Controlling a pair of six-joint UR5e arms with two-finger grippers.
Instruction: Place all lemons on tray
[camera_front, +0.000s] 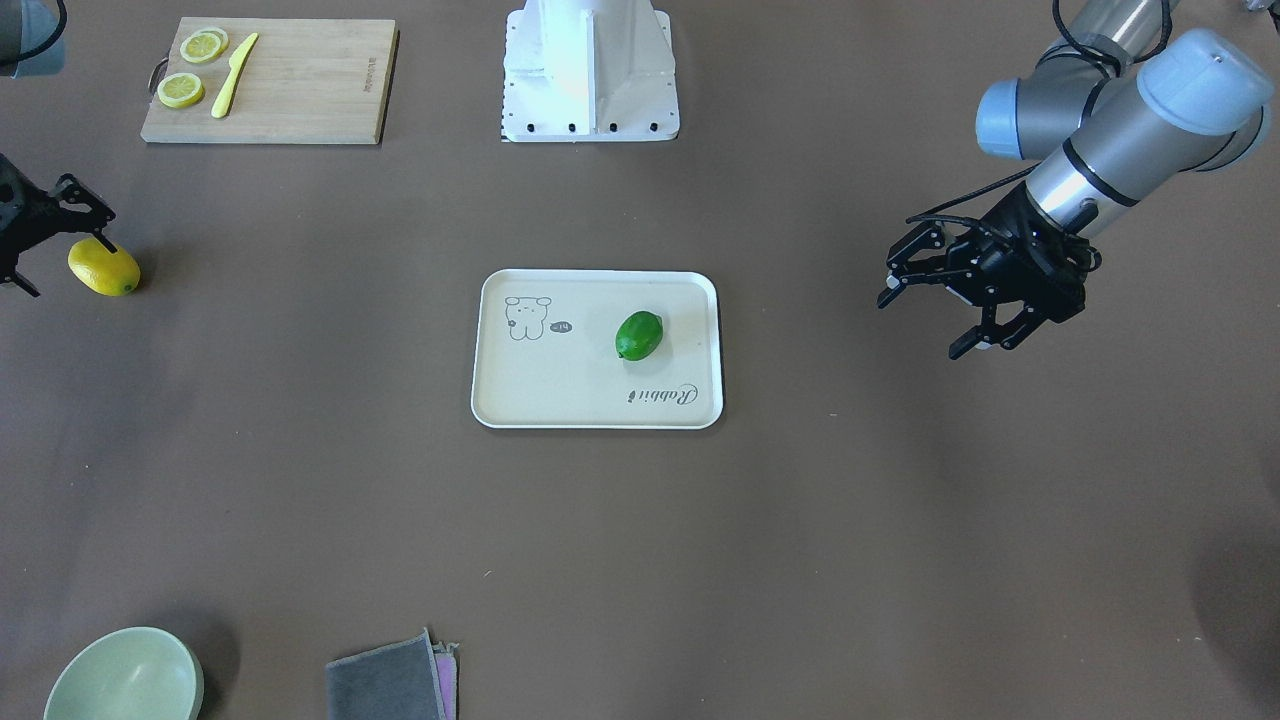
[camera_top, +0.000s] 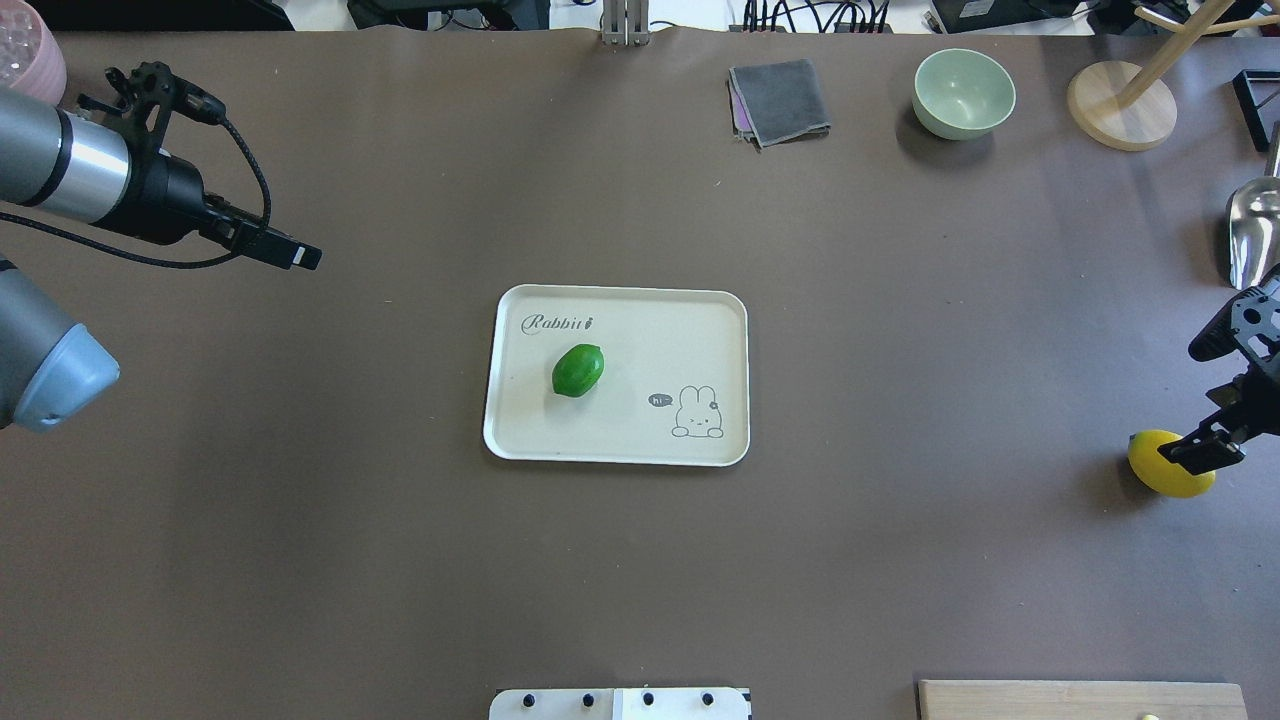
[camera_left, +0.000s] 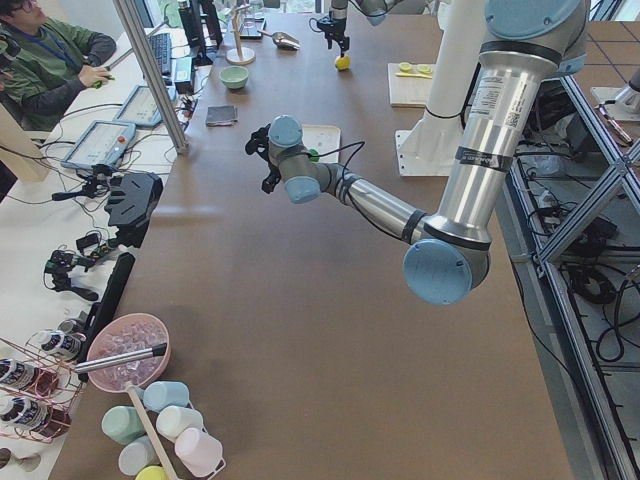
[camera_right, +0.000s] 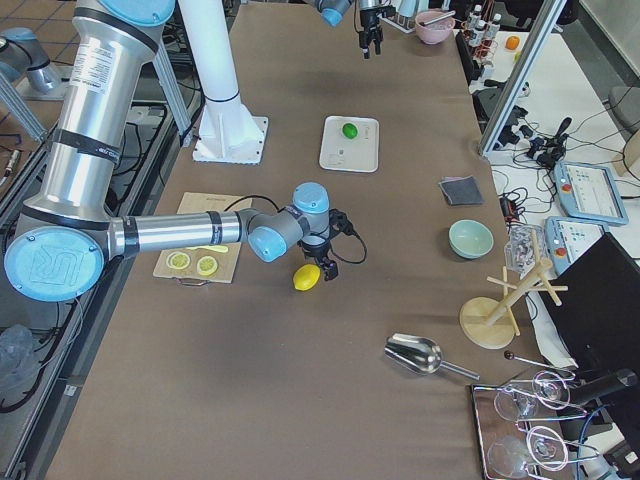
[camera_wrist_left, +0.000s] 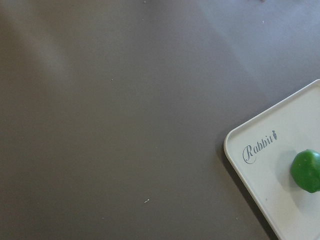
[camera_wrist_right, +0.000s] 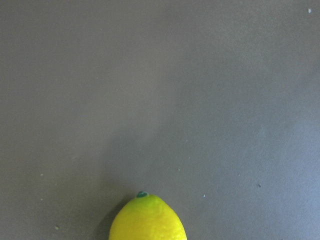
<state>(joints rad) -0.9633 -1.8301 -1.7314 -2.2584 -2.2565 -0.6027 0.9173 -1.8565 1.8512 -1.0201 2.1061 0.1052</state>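
Note:
The cream tray (camera_front: 560, 400) lies at the table's middle, and a glossy green lemon (camera_front: 639, 335) rests on it; both also show in the overhead view, tray (camera_top: 700, 320) and green lemon (camera_top: 578, 370). The yellow lemon (camera_front: 104, 270) lies on the bare table far from the tray, at the overhead view's right edge (camera_top: 1170, 468). My right gripper (camera_front: 62, 265) is open just over it, with one fingertip (camera_front: 102, 243) at the lemon's top. The lemon's tip shows at the bottom of the right wrist view (camera_wrist_right: 147, 220). My left gripper (camera_front: 935, 312) is open and empty, raised off to the tray's side.
A bamboo cutting board (camera_front: 300, 90) with lemon slices (camera_front: 181, 90) and a yellow knife (camera_front: 233, 75) sits near the robot base (camera_front: 590, 75). A green bowl (camera_top: 963, 92), a grey cloth (camera_top: 780, 100), a wooden stand (camera_top: 1120, 105) and a metal scoop (camera_top: 1255, 225) lie in the overhead view's right half.

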